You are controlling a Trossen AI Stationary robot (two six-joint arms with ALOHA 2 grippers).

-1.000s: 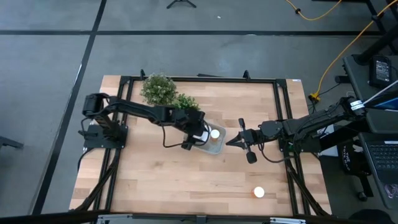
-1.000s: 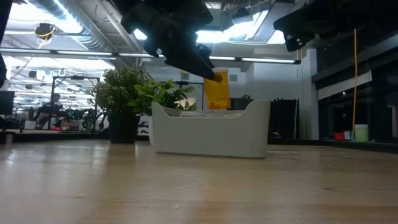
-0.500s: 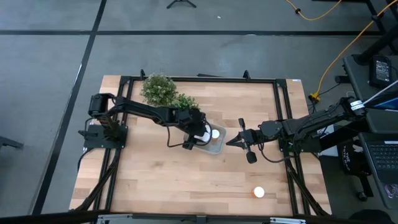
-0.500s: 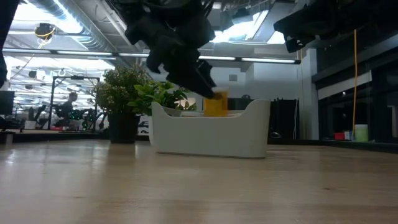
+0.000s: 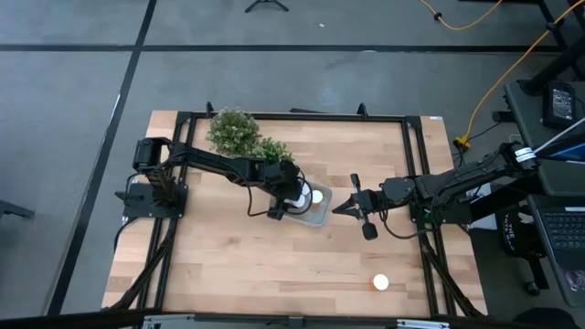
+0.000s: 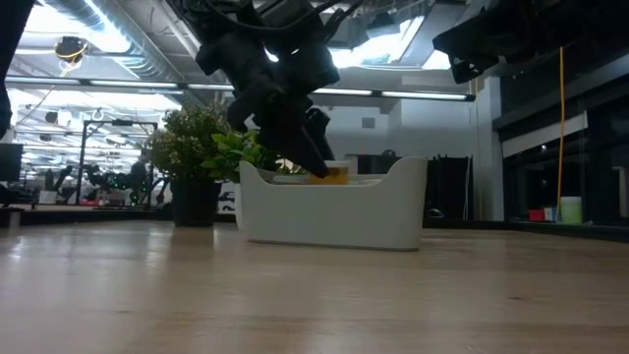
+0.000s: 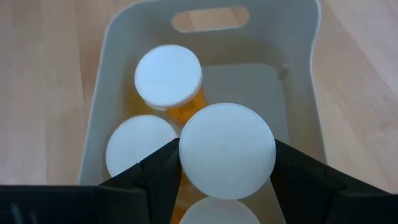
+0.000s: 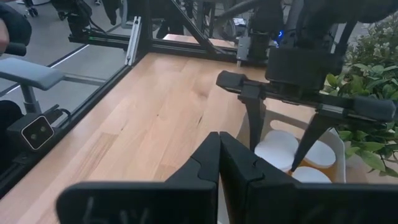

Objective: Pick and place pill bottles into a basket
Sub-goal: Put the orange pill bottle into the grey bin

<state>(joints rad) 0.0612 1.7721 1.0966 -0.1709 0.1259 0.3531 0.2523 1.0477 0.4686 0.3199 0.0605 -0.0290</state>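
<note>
Wooden surface (image 5: 228,265) with black frame, two plants at the far edge, basket (image 5: 319,217) near the middle. Left hand (image 7: 227,163) is down inside the basket, clamped on a bottle (image 7: 227,151) by its sides, white cap up; in the low view only a sliver of orange shows above the rim, so it looks almost seated. Three more capped bottles sit in the basket around it: one (image 7: 168,77) upright farther in, another (image 7: 140,148) beside the left finger, a third mostly hidden beneath the held one. Right hand (image 5: 336,208) waits just beside the basket, fingers together, holding nothing. One loose bottle (image 5: 380,283) lies well apart, near the front edge on the right arm's side. Progress: most bottles in, this one needs releasing, then the last loose one to fetch. Likely close to done.
</note>
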